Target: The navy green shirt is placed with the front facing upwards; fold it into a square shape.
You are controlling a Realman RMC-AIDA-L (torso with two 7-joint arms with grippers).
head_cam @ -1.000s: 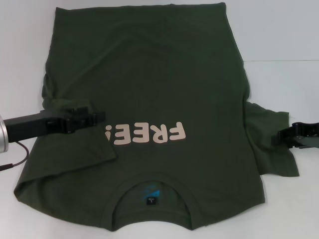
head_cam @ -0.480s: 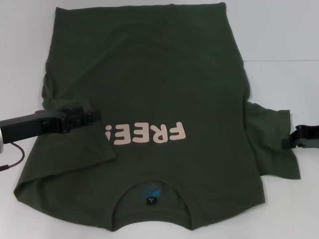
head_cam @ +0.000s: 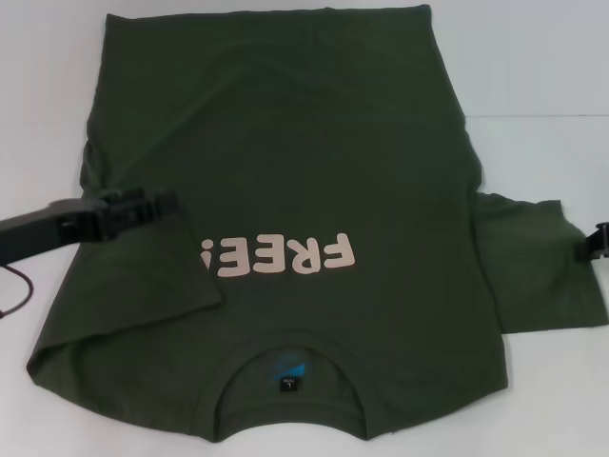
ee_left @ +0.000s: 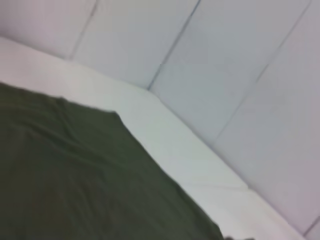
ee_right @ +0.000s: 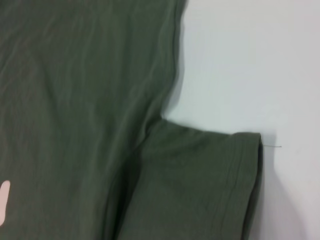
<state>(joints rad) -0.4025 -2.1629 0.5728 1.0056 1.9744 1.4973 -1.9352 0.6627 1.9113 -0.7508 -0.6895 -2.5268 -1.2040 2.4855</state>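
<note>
Now the left gripper hovers low over the green shirt, the right gripper holding the end of its spread sleeve, the left one's finger state unreadable.

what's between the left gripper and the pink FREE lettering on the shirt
Only the navy green shirt itself: its left sleeve, folded inward, lies between the left gripper and the lettering, per the head view.

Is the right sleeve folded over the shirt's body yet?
No. In the head view the right sleeve lies spread flat on the table, outside the navy green shirt body.

white table, navy green shirt spread flat
</note>
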